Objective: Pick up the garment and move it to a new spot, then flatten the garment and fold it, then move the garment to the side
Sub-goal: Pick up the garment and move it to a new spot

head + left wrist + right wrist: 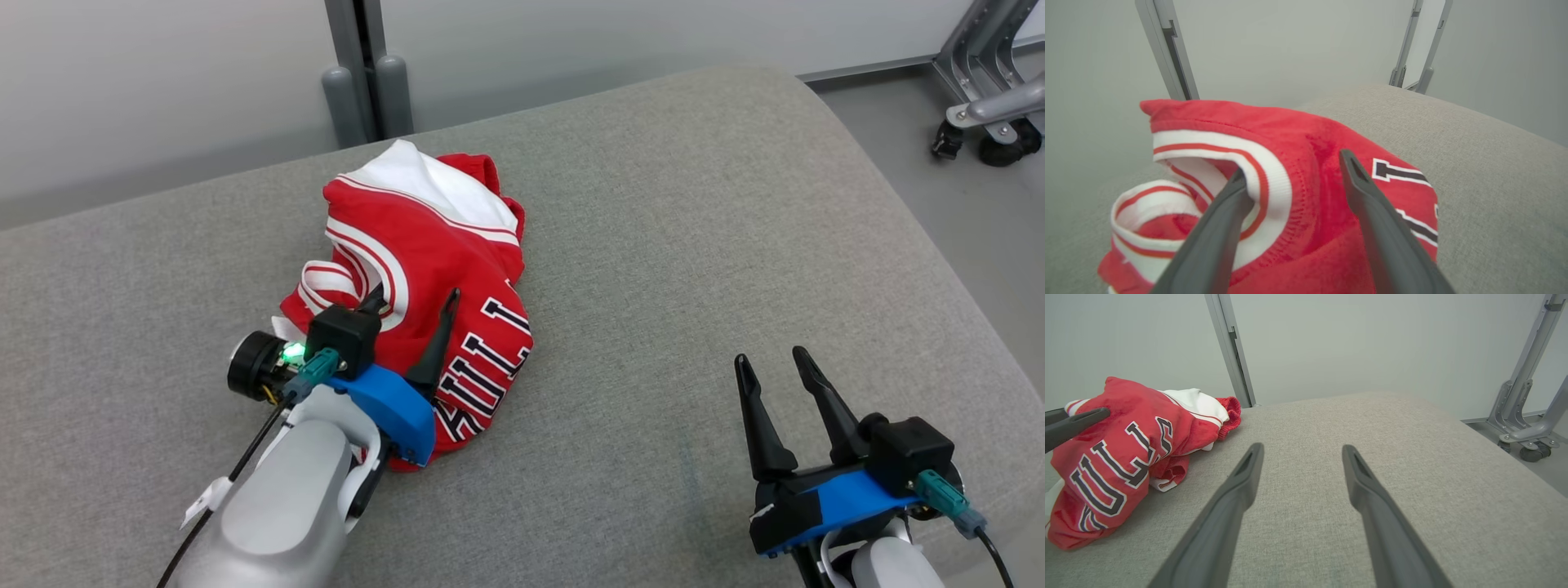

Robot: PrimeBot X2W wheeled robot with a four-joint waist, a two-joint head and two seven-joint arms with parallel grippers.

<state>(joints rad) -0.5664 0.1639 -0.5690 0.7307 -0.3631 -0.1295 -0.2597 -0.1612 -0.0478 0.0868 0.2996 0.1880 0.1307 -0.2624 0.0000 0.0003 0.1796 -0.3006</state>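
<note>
Red basketball jersey (424, 245) sits bunched left of centre on the grey cushion (694, 204). We've got the left gripper (416, 292) set over its near ridge, prob. for the pick-up. Its jaws are wide, straddling fabric by the striped trim (1274, 183), touching but not clamped. Right gripper (771, 356), lower right, is spread too, holds nothing, over bare cushion.

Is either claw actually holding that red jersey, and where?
Nothing is held yet. The left gripper stands open astride the striped trim of the jersey; the right gripper is open over the cushion.
</note>
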